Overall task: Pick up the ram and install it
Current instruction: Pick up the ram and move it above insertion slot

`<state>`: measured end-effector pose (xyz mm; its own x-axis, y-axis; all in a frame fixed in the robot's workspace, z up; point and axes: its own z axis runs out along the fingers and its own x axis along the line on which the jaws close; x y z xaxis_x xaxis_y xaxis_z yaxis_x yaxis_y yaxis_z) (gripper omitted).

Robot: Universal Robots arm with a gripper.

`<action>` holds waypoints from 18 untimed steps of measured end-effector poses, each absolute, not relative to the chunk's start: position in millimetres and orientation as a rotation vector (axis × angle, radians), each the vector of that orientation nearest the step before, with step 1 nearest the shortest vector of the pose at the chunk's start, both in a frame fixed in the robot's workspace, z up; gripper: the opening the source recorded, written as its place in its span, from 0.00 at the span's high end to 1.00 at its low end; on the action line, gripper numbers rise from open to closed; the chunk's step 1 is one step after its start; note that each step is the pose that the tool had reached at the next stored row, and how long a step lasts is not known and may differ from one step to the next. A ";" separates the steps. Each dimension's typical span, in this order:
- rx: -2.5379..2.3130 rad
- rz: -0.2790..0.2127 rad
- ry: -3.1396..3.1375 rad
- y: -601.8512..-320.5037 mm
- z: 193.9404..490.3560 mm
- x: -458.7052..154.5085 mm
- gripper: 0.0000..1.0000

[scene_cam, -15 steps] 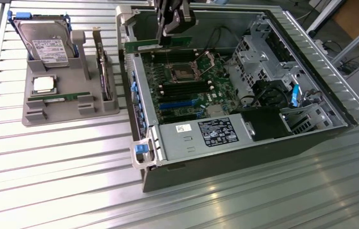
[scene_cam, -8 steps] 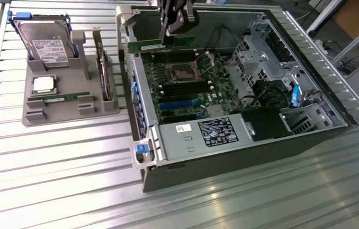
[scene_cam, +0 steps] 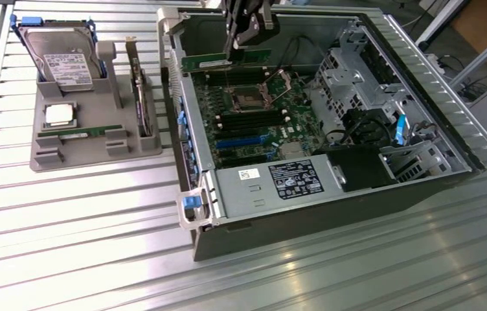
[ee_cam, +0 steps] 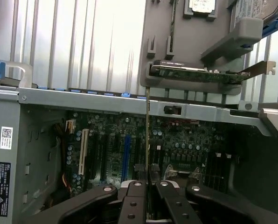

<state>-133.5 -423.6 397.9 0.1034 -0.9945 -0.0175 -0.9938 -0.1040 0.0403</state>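
Over the motherboard point(scene_cam: 256, 133) of the open case point(scene_cam: 226, 194), which lay on the desk point(scene_cam: 70, 253) toward its edge on the exterior view's right, the ram point(scene_cam: 213, 63) was held on edge by the gripper point(scene_cam: 248, 50). Fingers point(ee_cam: 132, 205) were clamped on the stick's upper edge. Stick was kept clear of the board, near the case's end wall, not seated. Pick-up was judged done; install was the step in hand, at the align stage. Ram was lined up roughly parallel with the black memory slots point(scene_cam: 239, 121) by the CPU socket point(scene_cam: 252, 99); whether it sat over one could not be told. Next move was judged to call for alignment over a free slot, notch matched, latches open, then a straight, square push.
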 end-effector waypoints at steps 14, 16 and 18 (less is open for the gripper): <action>2.320 -0.062 -2.090 -423.6 397.8 -109.8 0.87; 2.320 -0.062 -2.090 -423.6 397.9 -106.1 0.87; 2.320 -0.062 -2.090 -423.6 397.8 -101.7 0.87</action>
